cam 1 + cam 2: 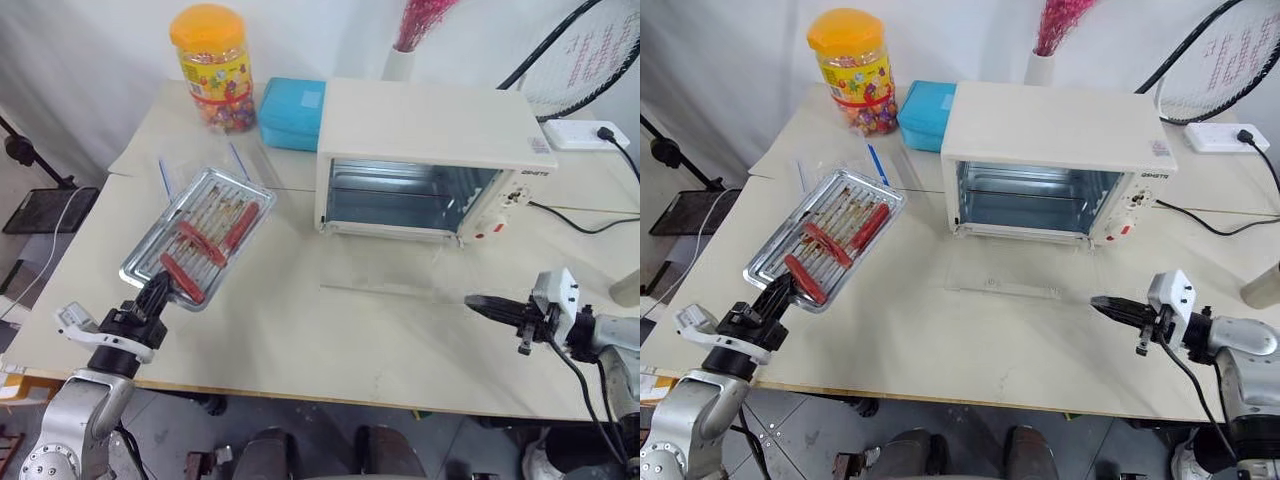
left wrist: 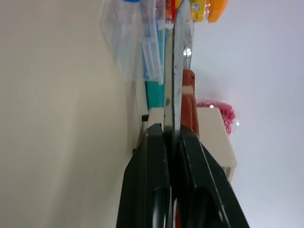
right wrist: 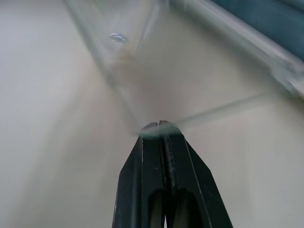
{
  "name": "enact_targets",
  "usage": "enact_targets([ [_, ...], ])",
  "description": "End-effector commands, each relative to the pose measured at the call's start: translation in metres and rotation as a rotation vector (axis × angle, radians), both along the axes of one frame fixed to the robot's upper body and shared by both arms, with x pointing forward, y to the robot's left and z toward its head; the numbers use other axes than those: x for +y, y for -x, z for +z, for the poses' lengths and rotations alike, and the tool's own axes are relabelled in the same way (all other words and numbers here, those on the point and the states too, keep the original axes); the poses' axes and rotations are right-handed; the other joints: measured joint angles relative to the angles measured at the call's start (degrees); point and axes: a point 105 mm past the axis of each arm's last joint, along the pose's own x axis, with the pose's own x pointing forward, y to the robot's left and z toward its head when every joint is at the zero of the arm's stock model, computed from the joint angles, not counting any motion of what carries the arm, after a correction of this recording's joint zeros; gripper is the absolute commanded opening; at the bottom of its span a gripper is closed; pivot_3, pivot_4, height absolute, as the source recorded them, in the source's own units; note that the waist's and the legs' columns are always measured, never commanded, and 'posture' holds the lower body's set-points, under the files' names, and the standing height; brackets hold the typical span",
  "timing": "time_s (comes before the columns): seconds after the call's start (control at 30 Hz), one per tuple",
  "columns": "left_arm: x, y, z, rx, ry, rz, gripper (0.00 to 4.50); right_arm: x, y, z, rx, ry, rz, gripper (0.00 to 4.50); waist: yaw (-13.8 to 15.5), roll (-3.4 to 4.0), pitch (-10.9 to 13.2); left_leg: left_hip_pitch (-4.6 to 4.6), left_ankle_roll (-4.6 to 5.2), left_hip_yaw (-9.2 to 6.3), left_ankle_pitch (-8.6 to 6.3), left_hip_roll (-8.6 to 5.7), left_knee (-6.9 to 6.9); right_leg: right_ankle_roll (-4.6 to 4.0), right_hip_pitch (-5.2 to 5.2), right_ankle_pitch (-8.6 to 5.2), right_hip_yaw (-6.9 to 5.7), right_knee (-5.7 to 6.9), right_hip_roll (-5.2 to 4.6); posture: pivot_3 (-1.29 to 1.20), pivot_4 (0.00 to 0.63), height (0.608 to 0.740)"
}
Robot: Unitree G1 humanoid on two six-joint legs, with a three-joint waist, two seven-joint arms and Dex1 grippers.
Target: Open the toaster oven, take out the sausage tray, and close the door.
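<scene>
The cream-white toaster oven stands at the back of the table with its cavity showing. Its glass door lies folded down flat on the table in front of it. The silver sausage tray is out of the oven at the left, holding three red sausages. My left gripper is shut on the tray's near short edge, and the left wrist view shows the rim clamped between the black fingers. My right gripper is shut and empty, its tip at the door's front right corner.
A candy jar and a teal lunch box stand behind the tray. A clear blue-edged plastic box lies under the tray's far end. The oven's black cord runs to a power strip at the back right, beside a racket.
</scene>
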Motion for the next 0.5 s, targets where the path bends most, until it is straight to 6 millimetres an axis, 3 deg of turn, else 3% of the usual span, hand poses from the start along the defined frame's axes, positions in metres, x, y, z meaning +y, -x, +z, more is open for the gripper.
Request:
enact_targets([
  [0.03,-0.003,0.003,0.013,-0.051,-0.006,-0.009,0.00,0.001,-0.002,0.036,-0.091,-0.104,-0.037,0.06,0.12,0.02,0.01,0.00,0.00,0.00,0.00,-0.01,0.00,0.00,-0.01,0.00,0.00,0.00,-0.01,0.00,0.150,0.740],
  [0.23,-0.005,0.004,0.012,-0.055,-0.022,-0.037,0.00,-0.003,-0.016,0.108,-0.268,-0.358,-0.177,0.06,0.24,0.02,0.01,-0.08,-0.02,-0.02,-0.02,-0.05,0.00,0.00,-0.04,0.01,0.00,-0.07,-0.05,0.00,0.150,0.740],
  [0.33,-0.008,0.006,0.009,-0.052,-0.039,-0.069,0.00,-0.004,-0.018,0.132,-0.307,-0.452,-0.213,0.06,0.26,0.02,0.01,-0.11,-0.07,-0.06,-0.05,-0.01,-0.02,0.00,-0.08,0.01,-0.01,-0.06,-0.05,0.00,0.150,0.740],
  [0.43,-0.011,0.009,0.008,-0.059,-0.067,-0.122,0.00,-0.003,-0.013,0.132,-0.303,-0.402,-0.206,0.06,0.49,0.02,0.01,-0.20,-0.06,-0.08,-0.07,-0.02,-0.08,0.00,-0.12,0.01,-0.04,0.04,-0.01,0.00,0.150,0.740],
  [0.5,-0.014,0.010,0.008,-0.071,-0.097,-0.177,0.00,-0.005,-0.004,0.122,-0.271,-0.341,-0.201,0.06,0.94,0.02,0.01,-0.23,0.00,-0.08,-0.11,-0.03,-0.09,-0.01,-0.13,0.01,-0.06,0.03,0.03,0.00,0.150,0.740],
])
